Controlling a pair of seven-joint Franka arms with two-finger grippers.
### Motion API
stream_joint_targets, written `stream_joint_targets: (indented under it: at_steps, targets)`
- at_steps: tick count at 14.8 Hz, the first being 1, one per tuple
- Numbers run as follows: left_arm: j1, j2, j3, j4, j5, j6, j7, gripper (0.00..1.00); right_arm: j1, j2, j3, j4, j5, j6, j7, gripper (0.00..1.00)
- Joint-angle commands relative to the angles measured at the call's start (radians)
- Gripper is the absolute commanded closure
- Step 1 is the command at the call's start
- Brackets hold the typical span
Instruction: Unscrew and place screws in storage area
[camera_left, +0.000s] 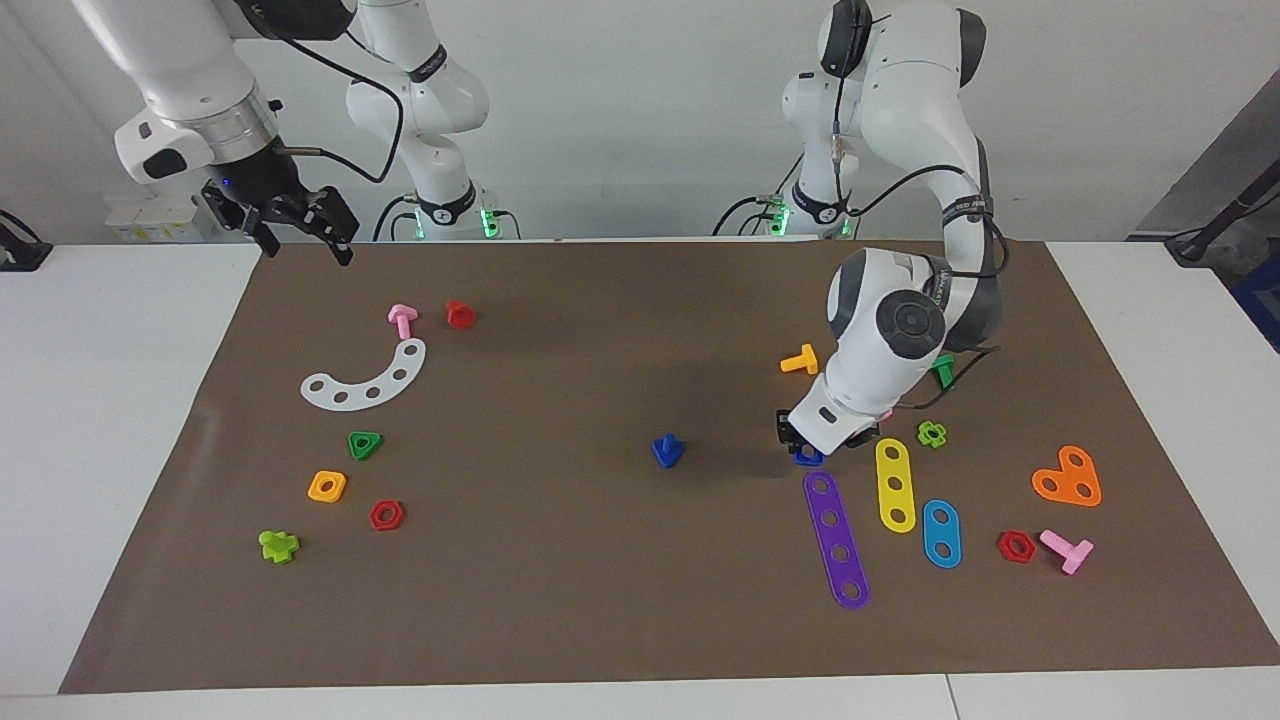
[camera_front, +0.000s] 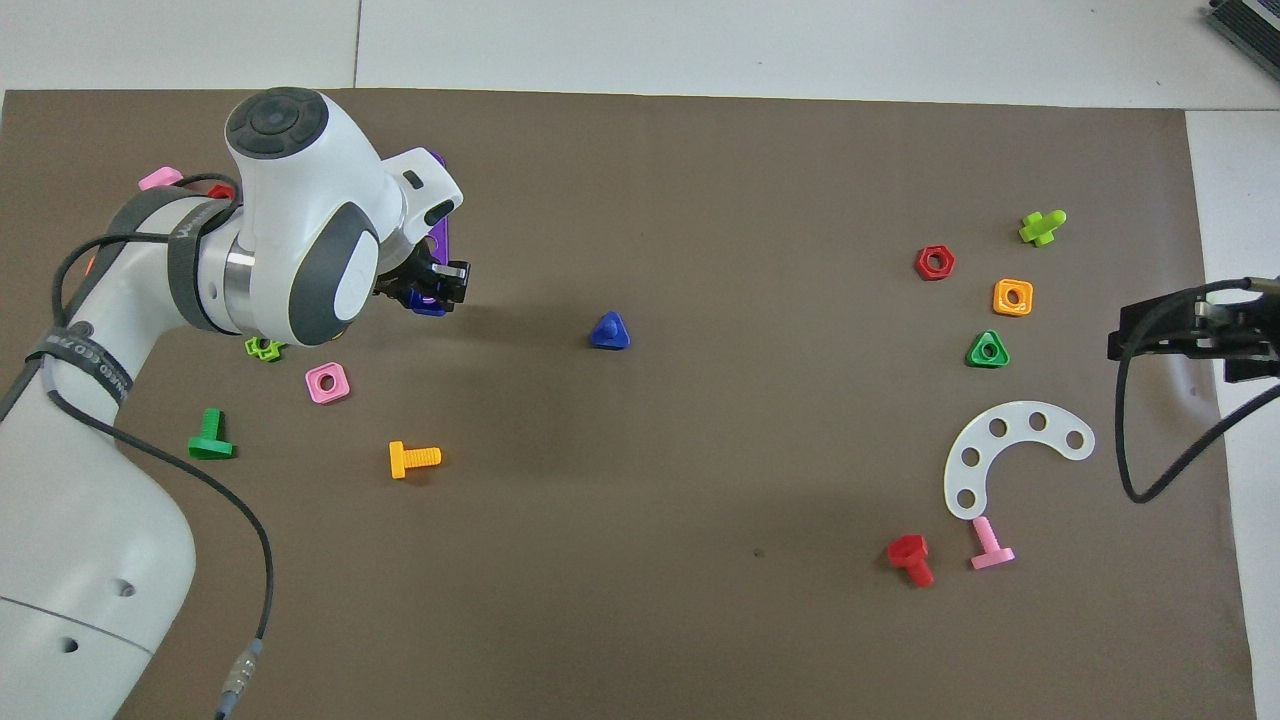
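The dark-blue bolt (camera_left: 667, 450) with a triangular head stands alone near the middle of the brown mat (camera_left: 600, 620); it also shows in the overhead view (camera_front: 609, 331). The dark-blue square nut (camera_left: 808, 457) is held above the mat by the nearer end of a purple strip (camera_left: 838, 540). My left gripper (camera_left: 812, 447) is holding the nut, which shows at its fingers in the overhead view (camera_front: 430, 306). My right gripper (camera_left: 305, 245) is open and empty, raised over the mat's edge at the right arm's end, waiting.
Around the left gripper lie yellow (camera_left: 895, 485) and blue (camera_left: 941, 533) strips, an orange plate (camera_left: 1068, 477), a green nut (camera_left: 932, 433) and an orange bolt (camera_left: 800, 360). At the right arm's end lie a white arc (camera_left: 365, 380) and several bolts and nuts.
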Motion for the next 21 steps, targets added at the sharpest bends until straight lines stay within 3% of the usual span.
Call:
stream_joint_targets:
  at_steps: [1,4,6,7,9,10,11,14,21]
  targets:
    - [0.009,-0.099,0.002,-0.174,-0.017,0.062,0.059,0.73,-0.010,-0.011,0.004,0.000,0.014,-0.016,-0.035,0.00]
    - [0.012,-0.135,0.002,-0.312,-0.017,0.216,0.082,0.72,-0.015,-0.022,-0.001,-0.008,0.015,-0.018,-0.035,0.00]
    - [0.012,-0.141,0.002,-0.332,-0.017,0.247,0.084,0.66,-0.007,-0.036,0.003,-0.044,0.015,0.014,-0.042,0.00]
    - [0.012,-0.142,0.002,-0.332,-0.017,0.247,0.082,0.56,-0.003,-0.034,0.011,-0.049,0.015,0.039,-0.042,0.00]
    - [0.026,-0.150,0.002,-0.326,-0.017,0.247,0.085,0.15,0.031,-0.010,0.019,-0.051,0.015,0.080,-0.035,0.00]
    - [0.027,-0.156,0.002,-0.321,-0.017,0.247,0.087,0.01,0.067,0.009,0.019,-0.063,0.015,0.140,-0.021,0.00]
    - [0.029,-0.168,0.004,-0.320,-0.017,0.247,0.087,0.00,0.127,0.019,0.019,-0.087,0.015,0.207,0.019,0.00]
    - [0.058,-0.211,0.004,-0.311,-0.016,0.233,0.084,0.00,0.248,0.159,0.020,-0.039,0.012,0.324,0.183,0.00]
    - [0.174,-0.395,0.010,-0.277,-0.002,-0.006,0.104,0.00,0.511,0.585,0.020,0.205,-0.006,0.605,0.553,0.00]
